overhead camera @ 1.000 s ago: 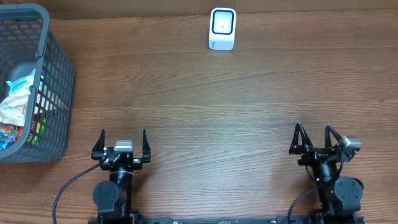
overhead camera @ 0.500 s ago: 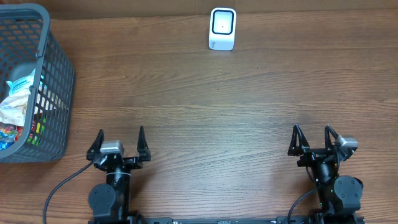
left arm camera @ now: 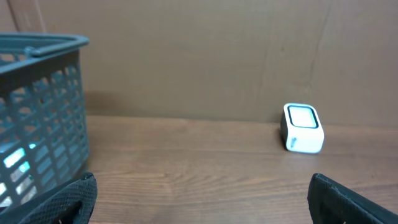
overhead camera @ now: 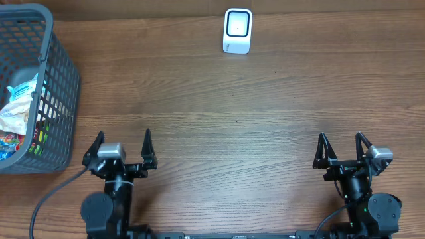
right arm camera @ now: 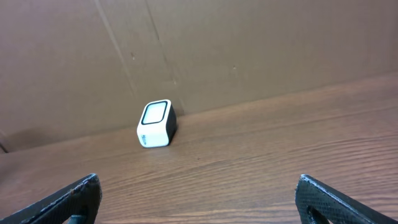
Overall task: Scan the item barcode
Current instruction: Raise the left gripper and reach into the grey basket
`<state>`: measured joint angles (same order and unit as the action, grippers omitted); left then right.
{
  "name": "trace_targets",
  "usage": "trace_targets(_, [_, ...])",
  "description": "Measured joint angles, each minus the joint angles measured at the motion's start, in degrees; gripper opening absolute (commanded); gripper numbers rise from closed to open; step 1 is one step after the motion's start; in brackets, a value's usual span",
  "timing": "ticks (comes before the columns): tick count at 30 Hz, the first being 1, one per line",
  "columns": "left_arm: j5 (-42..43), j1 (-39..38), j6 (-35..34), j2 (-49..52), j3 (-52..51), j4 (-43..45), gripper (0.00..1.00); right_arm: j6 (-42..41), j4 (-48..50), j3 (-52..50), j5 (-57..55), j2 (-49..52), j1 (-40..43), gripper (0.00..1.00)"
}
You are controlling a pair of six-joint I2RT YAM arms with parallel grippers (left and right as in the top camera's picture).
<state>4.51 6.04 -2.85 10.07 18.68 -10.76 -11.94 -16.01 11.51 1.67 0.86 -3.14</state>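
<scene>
Grey plastic basket [overhead camera: 63, 86] in the far-left corner of the wooden table [overhead camera: 232, 113] is where the items are: crinkly snack packets [overhead camera: 18, 99] piled up inside, sitting below the rim. They're so crumpled I can't tell which way any one of them runs, and I can't spot a barcode either. The left gripper [overhead camera: 123, 141] is clearly the closer one, with the packets ahead of it and off to its left. Its jaws are spread wide with nothing in them. The right gripper [overhead camera: 341, 141] is just as wide and empty, well apart on the other side. My guess is the basket wall is the main obstacle, so the reach has to go over the rim and down. The white scanner [overhead camera: 238, 30] stands at the far edge near the middle, with open table in front of it.
</scene>
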Motion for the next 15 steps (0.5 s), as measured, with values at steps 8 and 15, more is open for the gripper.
trace_targets(8, [7.2, 0.0, 0.0, 18.5, 14.1, -3.1, 1.00, 0.5, -4.7, 11.4, 0.5, 9.6, 0.0, 1.00])
trace_targets(15, [11.5, 0.0, 0.0, 42.1, 40.9, -22.7, 1.00, 2.4, -18.7, 31.3, 2.0, 29.0, 0.0, 1.00])
